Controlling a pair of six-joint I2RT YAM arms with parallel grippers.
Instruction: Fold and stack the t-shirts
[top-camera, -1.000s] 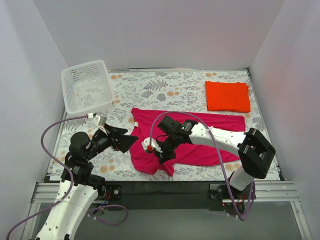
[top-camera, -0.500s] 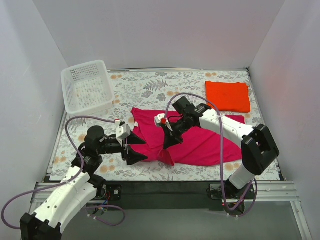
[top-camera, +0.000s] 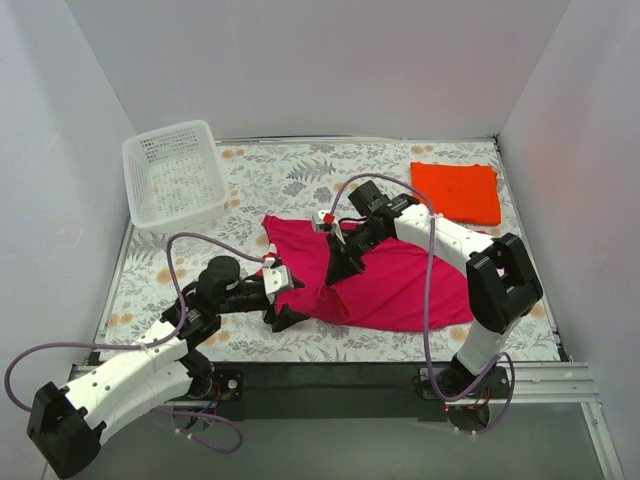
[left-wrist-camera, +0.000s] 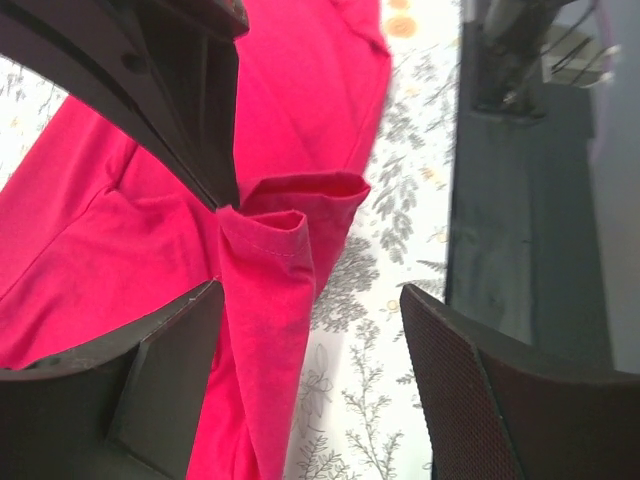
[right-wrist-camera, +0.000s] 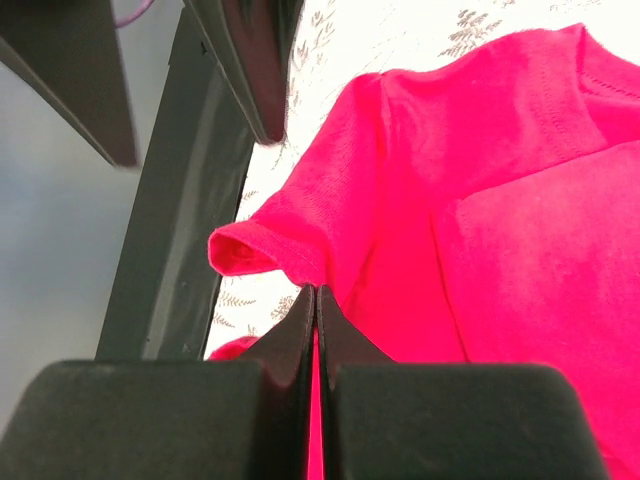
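Pink t-shirt (top-camera: 400, 285) lies spread but rumpled in the middle of the desk (top-camera: 290, 180), towards the near edge. Orange t-shirt (top-camera: 455, 192) is already a folded rectangle at the far right, well apart. Basket (top-camera: 170, 130) sits far left, not involved.

Right end effector (right-wrist-camera: 316, 295) is clenched on the pink t-shirt's near-left part, with a thin strip of cloth pinched between its tips and a sleeve cuff curling just beside them. Left end effector (left-wrist-camera: 315, 300) is released, jaws spread wide, with that folded cuff just ahead of them, right next to the right one's tips.

Risks as I see them:
- The right pinch looks shallow, so a pull may slip the cloth out.
- The two end effectors are very close. If I close the left one here, it may clip the right one's fingers or catch only one layer.
- Lifting from one corner may bunch the shirt instead of flattening it.
- The shirt lies near the desk's near edge, so a drag that way could take it off.
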